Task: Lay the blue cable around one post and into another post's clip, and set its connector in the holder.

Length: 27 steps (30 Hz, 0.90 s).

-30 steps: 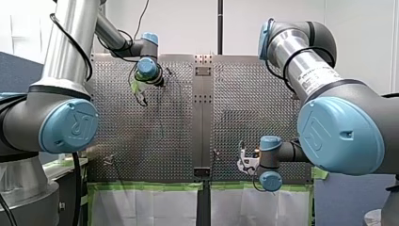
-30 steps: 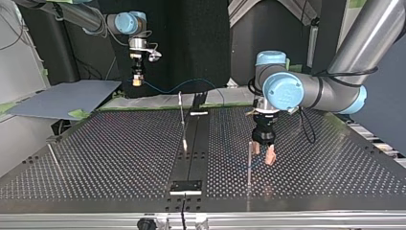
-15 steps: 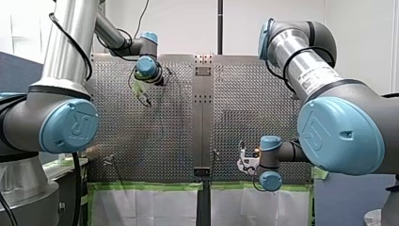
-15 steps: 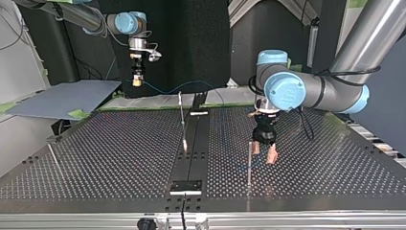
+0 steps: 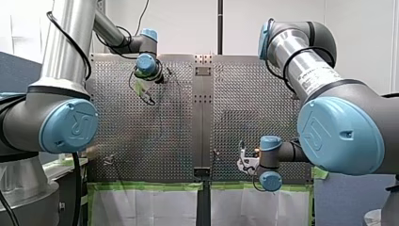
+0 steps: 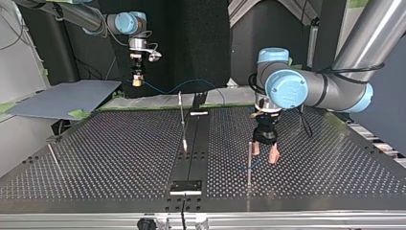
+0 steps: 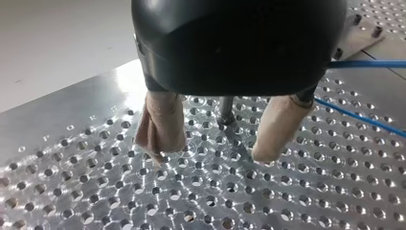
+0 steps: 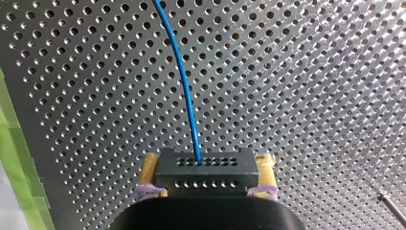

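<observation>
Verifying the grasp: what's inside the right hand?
The right hand clamps a black connector between yellow pads; the blue cable leaves its front. Connector's rear is covered by the hand.

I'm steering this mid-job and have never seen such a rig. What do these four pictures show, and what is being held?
Two robot arms work over a perforated metal table. One picture looks from behind the arms; another faces them across the table, so sides swap; the last two come from cameras on the wrists. The right claw is shut on a dark connector, with the blue cable running out of it. The left claw is open and empty, low over the table, with a thin metal post close ahead of it and the cable passing alongside.
</observation>
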Each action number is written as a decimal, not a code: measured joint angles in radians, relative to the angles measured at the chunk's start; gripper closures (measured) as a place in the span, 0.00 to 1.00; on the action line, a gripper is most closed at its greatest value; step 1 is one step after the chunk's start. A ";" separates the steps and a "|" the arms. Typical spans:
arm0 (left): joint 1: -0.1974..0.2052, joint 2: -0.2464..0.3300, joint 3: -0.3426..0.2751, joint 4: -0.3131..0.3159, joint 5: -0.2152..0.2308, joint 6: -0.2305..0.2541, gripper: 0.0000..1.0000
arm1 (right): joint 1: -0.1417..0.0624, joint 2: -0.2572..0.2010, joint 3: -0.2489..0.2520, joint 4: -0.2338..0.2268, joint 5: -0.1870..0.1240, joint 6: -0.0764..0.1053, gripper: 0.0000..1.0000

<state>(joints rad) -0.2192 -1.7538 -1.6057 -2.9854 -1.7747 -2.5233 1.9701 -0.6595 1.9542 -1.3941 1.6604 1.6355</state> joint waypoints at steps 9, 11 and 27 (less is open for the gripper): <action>0.000 0.001 0.000 -0.018 0.029 -0.088 0.00 | 0.000 0.000 0.000 -0.002 0.000 0.000 0.88; 0.000 0.001 0.000 -0.031 0.033 -0.108 0.00 | 0.000 0.000 0.000 -0.002 0.000 0.000 0.88; 0.015 0.038 0.000 -0.106 -0.002 -0.263 0.00 | 0.000 0.000 0.001 0.001 0.000 0.000 0.88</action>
<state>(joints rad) -0.2041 -1.7161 -1.6060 -3.0913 -1.7763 -2.7865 1.9704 -0.6591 1.9549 -1.3935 1.6599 1.6355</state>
